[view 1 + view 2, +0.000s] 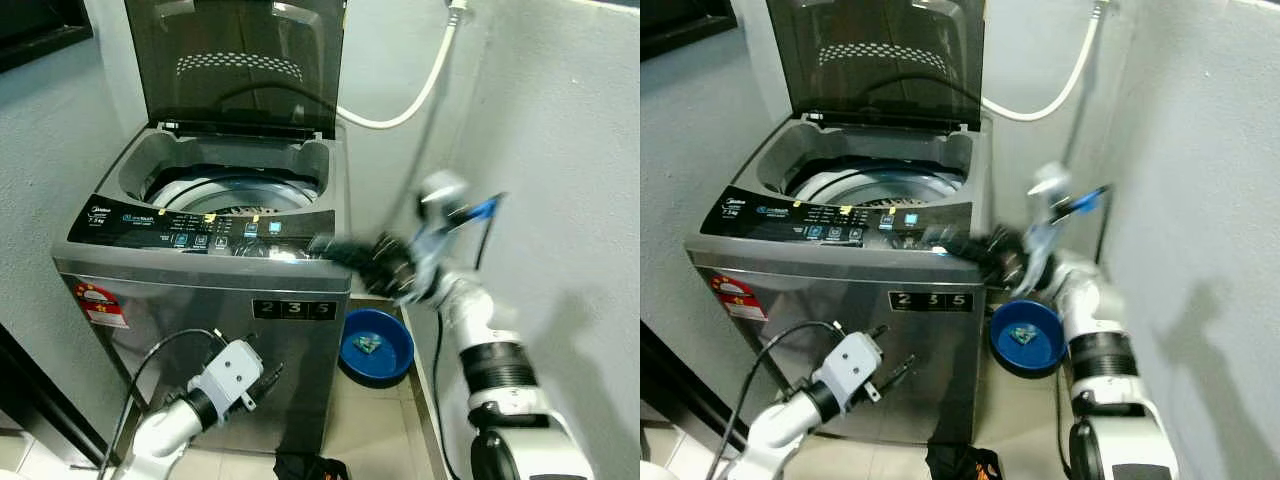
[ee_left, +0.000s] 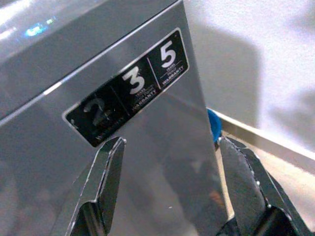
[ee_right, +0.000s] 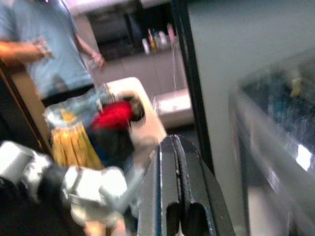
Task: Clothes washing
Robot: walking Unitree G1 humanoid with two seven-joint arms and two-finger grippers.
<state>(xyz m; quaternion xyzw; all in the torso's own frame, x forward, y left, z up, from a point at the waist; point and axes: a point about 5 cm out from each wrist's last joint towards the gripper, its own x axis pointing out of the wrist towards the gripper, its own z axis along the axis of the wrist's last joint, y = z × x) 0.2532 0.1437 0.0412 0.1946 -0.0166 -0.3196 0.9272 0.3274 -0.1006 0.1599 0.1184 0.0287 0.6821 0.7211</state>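
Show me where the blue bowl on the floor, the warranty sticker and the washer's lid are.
blue bowl (image 1: 378,347): left eye view, inside of the bowl.
warranty sticker (image 2: 133,86): left wrist view, on the digit 3.
washer's lid (image 1: 235,60): left eye view, middle of the raised dark panel.

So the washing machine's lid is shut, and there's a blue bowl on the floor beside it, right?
Not quite. The washing machine has its lid standing open, with the drum visible below, as the left eye view shows. The blue bowl does sit on the floor beside it.
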